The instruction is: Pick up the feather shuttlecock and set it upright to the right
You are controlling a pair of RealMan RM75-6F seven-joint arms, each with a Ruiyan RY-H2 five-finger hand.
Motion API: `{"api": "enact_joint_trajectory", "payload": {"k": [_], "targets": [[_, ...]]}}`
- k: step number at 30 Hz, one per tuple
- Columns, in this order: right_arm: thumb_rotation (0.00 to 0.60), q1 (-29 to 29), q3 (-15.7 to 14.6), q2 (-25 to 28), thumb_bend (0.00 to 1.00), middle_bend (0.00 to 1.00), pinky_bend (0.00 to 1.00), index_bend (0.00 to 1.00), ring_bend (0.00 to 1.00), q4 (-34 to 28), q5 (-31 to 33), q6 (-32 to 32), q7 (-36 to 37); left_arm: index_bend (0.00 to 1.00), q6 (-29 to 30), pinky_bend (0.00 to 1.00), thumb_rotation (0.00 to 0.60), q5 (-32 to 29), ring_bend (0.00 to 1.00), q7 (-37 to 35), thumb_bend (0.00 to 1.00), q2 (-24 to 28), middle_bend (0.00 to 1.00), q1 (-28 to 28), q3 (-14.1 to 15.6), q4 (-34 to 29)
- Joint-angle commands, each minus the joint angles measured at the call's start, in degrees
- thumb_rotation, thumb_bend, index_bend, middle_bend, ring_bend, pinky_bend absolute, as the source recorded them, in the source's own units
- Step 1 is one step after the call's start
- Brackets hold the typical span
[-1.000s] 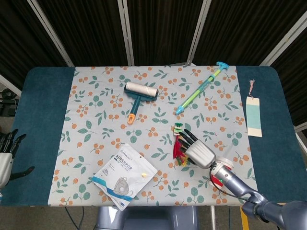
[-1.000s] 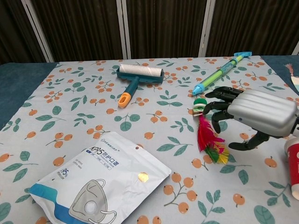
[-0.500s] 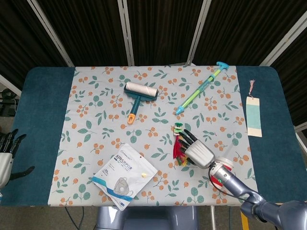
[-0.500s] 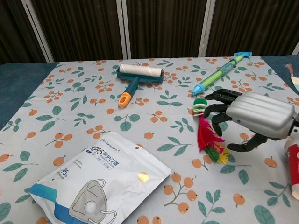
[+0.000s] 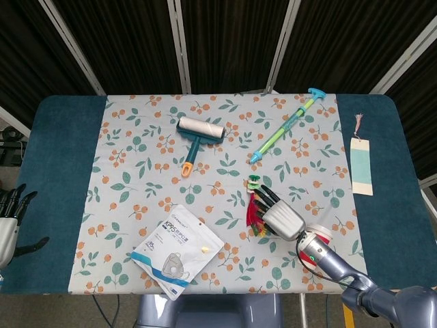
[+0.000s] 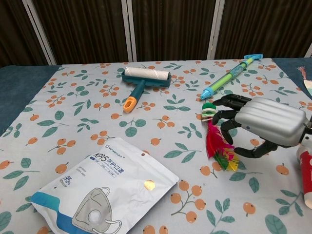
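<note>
The feather shuttlecock [image 6: 214, 141] lies flat on the floral cloth, its green and white base pointing away and its red, green and yellow feathers toward me; it also shows in the head view [image 5: 256, 212]. My right hand [image 6: 261, 122] hovers just right of it, fingers curled down over its base end, thumb spread below, nothing held. The same hand appears in the head view [image 5: 281, 213]. My left hand [image 5: 8, 222] hangs off the table's left edge with fingers apart, empty.
A lint roller [image 6: 144, 80] lies at the back centre, a teal and green pump toy [image 6: 230, 77] at the back right. A mask packet [image 6: 105, 187] sits near the front left. A red and white cylinder [image 6: 306, 175] stands by my right wrist. A bookmark [image 5: 360, 160] lies far right.
My right hand has stayed in place, its fingers closing slightly. The shuttlecock and left hand have not moved.
</note>
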Motion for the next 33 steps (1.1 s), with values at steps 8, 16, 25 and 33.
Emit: {"api": "enact_joint_trajectory", "payload": {"k": [8,16,25,33], "targets": [[0.6,0.1,-0.1,-0.5,0.28,0.23,0.0,0.54,0.0,0.5,0.1,0.4,0.0,0.12,0.0,0.0,0.554,0.0,0.0,0.0,0.15,0.0,0.0,0.0,0.0,0.0],[0.6,0.2,-0.1,-1.1,0.28,0.23,0.0,0.54,0.0,0.6,0.1,0.8,0.1,0.12,0.0,0.0,0.552,0.0,0.0,0.0,0.15,0.0,0.0,0.0,0.0,0.0],[0.6,0.2,-0.1,-1.5,0.28,0.23,0.0,0.54,0.0,0.8,0.5,0.5,0.0,0.12,0.0,0.0,0.554,0.0,0.0,0.0,0.15,0.0,0.0,0.0,0.0,0.0],[0.6,0.3,-0.3,-1.7,0.35,0.23,0.0,0.57,0.0,0.5,0.5,0.4,0.0,0.12,0.0,0.0,0.552,0.0,0.0,0.1,0.15,0.0,0.0,0.0,0.0,0.0]]}}
